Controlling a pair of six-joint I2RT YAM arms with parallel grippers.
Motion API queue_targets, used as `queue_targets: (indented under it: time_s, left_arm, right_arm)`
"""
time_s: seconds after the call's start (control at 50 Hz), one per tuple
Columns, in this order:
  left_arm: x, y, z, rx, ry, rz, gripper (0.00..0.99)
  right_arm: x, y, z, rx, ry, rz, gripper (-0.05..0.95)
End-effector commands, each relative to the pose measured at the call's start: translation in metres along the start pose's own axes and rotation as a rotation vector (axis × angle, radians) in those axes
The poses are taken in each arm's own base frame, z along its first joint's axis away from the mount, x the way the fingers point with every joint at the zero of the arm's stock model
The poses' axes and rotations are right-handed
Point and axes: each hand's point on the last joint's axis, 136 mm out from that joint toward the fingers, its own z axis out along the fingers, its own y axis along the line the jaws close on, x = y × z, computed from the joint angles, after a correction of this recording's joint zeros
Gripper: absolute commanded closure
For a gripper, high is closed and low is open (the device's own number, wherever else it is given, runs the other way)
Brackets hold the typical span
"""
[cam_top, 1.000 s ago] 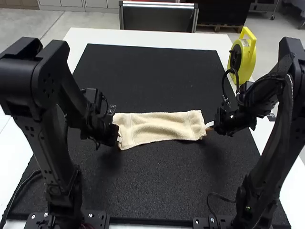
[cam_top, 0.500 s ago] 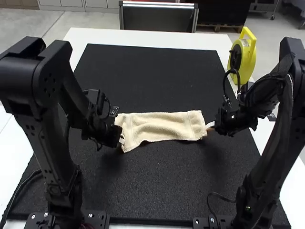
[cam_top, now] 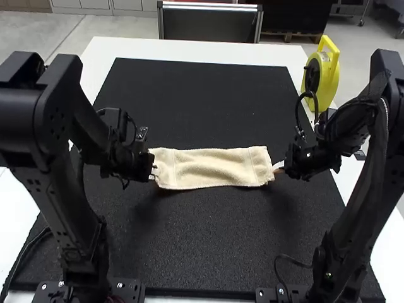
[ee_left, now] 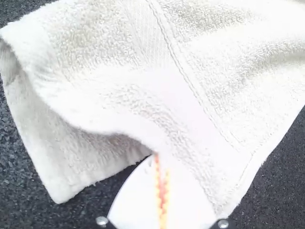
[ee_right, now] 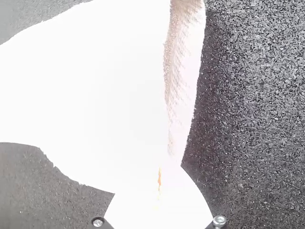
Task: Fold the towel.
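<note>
Look, the left gripper [cam_top: 153, 172] is pinching one end of the towel [cam_top: 218, 165], with its fingers close together. Across from it, the right gripper [cam_top: 278, 168] is pinching the other end, its fingers close together too. Between the two grippers, the cream towel is making a long, thin strip over the black mat [cam_top: 208, 95]. Next to the left gripper's fingertips, a loose corner is poking out under the cloth. Past the right gripper, a yellow round thing [cam_top: 333, 76] is standing near the mat.
</note>
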Motion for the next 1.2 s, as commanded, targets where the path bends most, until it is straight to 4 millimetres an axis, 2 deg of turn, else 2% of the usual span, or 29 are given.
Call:
queue_targets:
  time_s: [0.0, 0.42, 0.92, 1.18]
  left_arm:
    - [-0.018, 0.004, -0.006, -0.007, -0.049, 0.028, 0.970]
    - [-0.031, 0.031, -0.013, -0.100, -0.112, 0.077, 0.970]
    - [-0.022, 0.062, -0.006, -0.170, -0.109, 0.107, 0.969]
    - [-0.027, 0.069, -0.001, -0.189, -0.134, 0.127, 0.969]
  right_arm:
    - [0.009, -0.003, 0.001, -0.019, 0.011, 0.020, 0.92]
    - [0.010, -0.003, 0.001, -0.019, 0.012, 0.024, 0.92]
    - [0.009, -0.002, 0.002, -0.021, 0.008, 0.022, 0.92]
    - [0.008, -0.001, 0.006, -0.025, 0.007, 0.015, 0.92]
